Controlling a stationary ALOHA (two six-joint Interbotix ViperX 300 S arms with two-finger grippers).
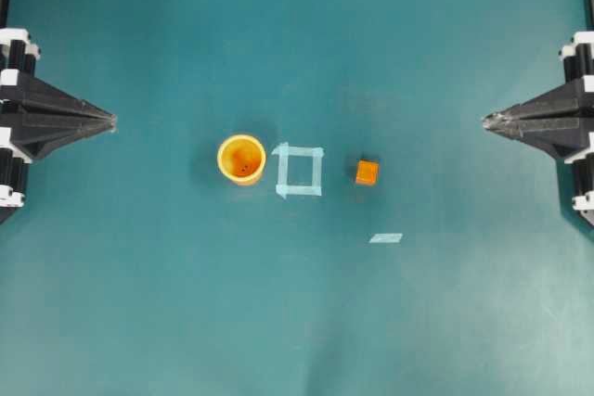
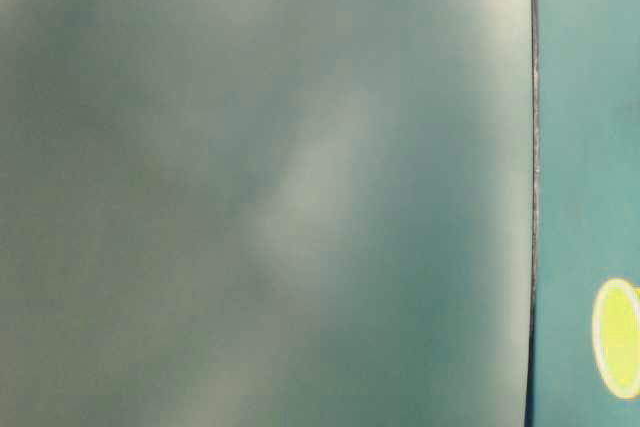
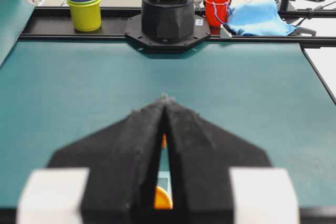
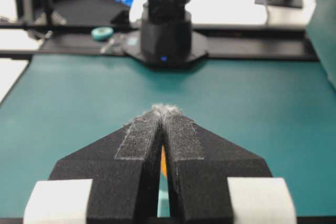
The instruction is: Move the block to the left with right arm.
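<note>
Overhead view: block well left of right claw, slightly nearer the camera. Right claw pressed together, empty, nearer than left claw, likewise together.

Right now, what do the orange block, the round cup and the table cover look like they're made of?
Block: probably painted wood or plastic; flat, matte, evenly orange faces. Cup: likely plastic; smooth yellow-orange wall, slightly glossy rim. Table cover: seemingly a teal matte sheet, vinyl or cloth, with faint creases.

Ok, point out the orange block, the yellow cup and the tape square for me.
block (image 1: 367,172): overhead view, middle of its top face.
cup (image 1: 224,166): overhead view, left rim.
tape square (image 1: 299,191): overhead view, its bottom strip.
</note>
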